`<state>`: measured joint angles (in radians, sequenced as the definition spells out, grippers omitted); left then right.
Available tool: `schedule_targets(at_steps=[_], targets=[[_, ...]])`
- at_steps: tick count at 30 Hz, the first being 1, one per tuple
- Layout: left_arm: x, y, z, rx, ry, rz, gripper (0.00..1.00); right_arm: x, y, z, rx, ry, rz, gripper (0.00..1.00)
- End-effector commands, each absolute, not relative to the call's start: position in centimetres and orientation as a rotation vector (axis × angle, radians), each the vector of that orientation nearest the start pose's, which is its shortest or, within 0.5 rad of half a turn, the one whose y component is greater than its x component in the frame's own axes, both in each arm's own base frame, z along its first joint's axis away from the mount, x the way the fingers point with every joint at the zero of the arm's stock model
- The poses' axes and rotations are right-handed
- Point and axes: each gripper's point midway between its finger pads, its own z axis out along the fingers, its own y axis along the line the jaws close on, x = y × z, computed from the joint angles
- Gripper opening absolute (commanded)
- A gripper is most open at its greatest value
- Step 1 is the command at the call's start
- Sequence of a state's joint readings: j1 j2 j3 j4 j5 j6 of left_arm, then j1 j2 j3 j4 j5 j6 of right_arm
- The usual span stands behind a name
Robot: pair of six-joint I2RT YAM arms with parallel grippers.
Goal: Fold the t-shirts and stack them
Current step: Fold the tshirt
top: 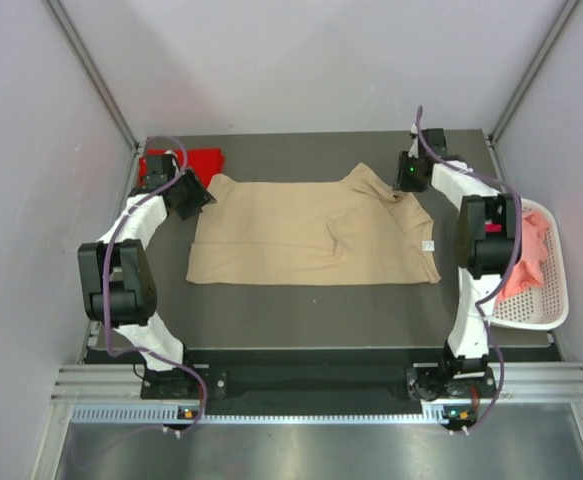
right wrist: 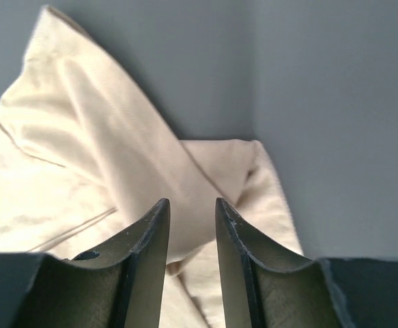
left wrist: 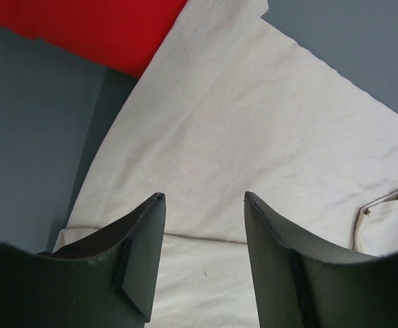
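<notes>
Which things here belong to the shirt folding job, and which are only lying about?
For the job: tan shirt, red shirt, pink clothes.
Just lying about: white basket that holds the pink clothes.

Entry, colours only. You have a plain tan t-shirt (top: pixel 311 232) on the middle of the table, no print. It reads pale cream in both wrist views. There is a small white tag (top: pixel 428 245) at its right hem.

The red t-shirt (top: pixel 199 160) at the far-left corner is bright and unpatterned. The table (top: pixel 321 320) is uniform dark grey.

The basket (top: pixel 554 300) at the right edge is white and slotted, and the pink cloth (top: pixel 526 255) in it is a salmon shade.

Your left arm (top: pixel 143 212) and right arm (top: pixel 463 300) have white shells, black joints and purple cable (top: pixel 420 128). The left gripper (left wrist: pixel 204 198) and right gripper (right wrist: pixel 192 201) have matte black fingers.
</notes>
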<state>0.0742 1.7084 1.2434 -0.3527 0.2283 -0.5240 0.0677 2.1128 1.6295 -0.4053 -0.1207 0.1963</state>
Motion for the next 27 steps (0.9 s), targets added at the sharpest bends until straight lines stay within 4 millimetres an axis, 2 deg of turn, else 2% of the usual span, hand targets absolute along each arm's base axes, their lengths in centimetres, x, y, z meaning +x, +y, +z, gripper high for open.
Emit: schedule_targets(at_steps=[1, 4, 10, 14, 17, 22, 25, 27], targets=[[45.9, -3.2, 14.3, -0.56, 2.261, -0.519, 0.54, 53.1, 7.9, 9.7, 0.007, 2.367, 0.218, 0.33], [45.9, -3.1, 14.6, -0.557, 2.254, -0.514, 0.54, 52.5, 8.3, 9.2, -0.022, 2.379, 0.184, 0.32], [46.0, -3.3, 14.6, -0.553, 2.255, -0.517, 0.54, 50.5, 8.6, 6.4, -0.074, 2.461, 0.14, 0.29], [46.0, -3.2, 14.5, -0.557, 2.257, -0.514, 0.54, 49.1, 9.0, 5.7, -0.117, 2.489, 0.115, 0.27], [45.9, -3.2, 14.7, -0.555, 2.253, -0.515, 0.54, 48.9, 9.0, 6.9, -0.105, 2.467, 0.12, 0.28], [45.7, -3.1, 14.6, -0.554, 2.259, -0.504, 0.54, 49.8, 8.9, 10.2, -0.034, 2.396, 0.197, 0.33], [45.6, -2.9, 14.5, -0.552, 2.26, -0.493, 0.54, 50.1, 8.0, 10.3, 0.013, 2.397, 0.231, 0.35], [45.8, -2.8, 14.6, -0.551, 2.26, -0.486, 0.54, 50.3, 7.2, 9.5, 0.036, 2.412, 0.24, 0.36]])
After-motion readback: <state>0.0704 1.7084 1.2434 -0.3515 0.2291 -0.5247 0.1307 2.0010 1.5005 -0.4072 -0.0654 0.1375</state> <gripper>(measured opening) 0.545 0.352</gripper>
